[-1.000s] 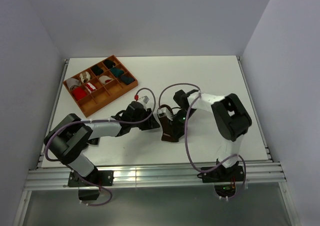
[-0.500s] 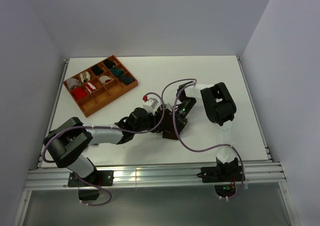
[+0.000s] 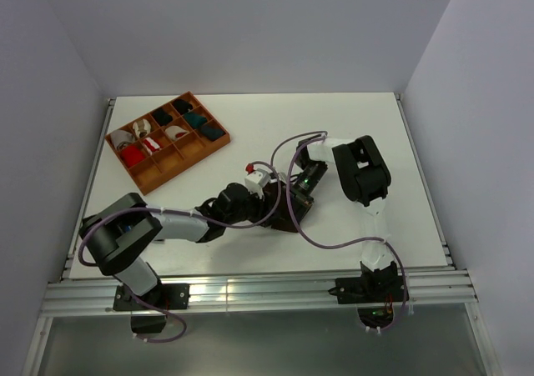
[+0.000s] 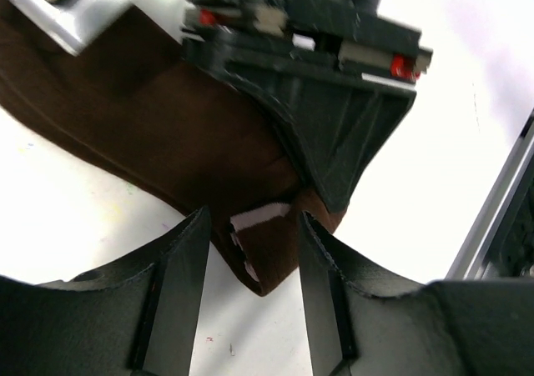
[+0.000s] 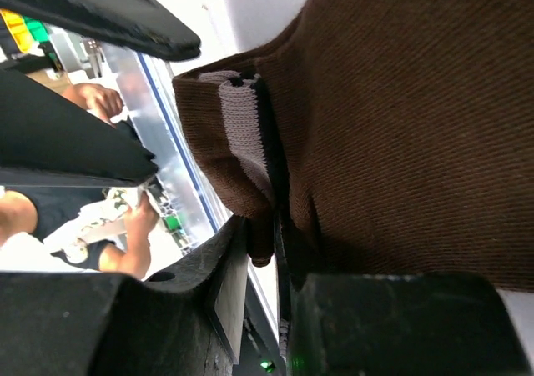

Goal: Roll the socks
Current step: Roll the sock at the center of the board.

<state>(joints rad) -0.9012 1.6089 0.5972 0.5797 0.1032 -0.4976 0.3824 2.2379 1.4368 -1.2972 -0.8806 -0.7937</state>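
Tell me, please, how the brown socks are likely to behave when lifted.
Probably floppy: the socks fold and crease where the right gripper pinches them. Likely light, being thin knit fabric. Unlikely to slip, since the ribbed weave looks grippy, but the loose cuff may droop.

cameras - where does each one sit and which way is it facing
Top external: above and behind the bases, looking down on the table; both arms show.
Left wrist: on the left tool, looking along its open fingers at the socks.
Right wrist: on the right tool, pinching them.
Shared: all three show the socks.
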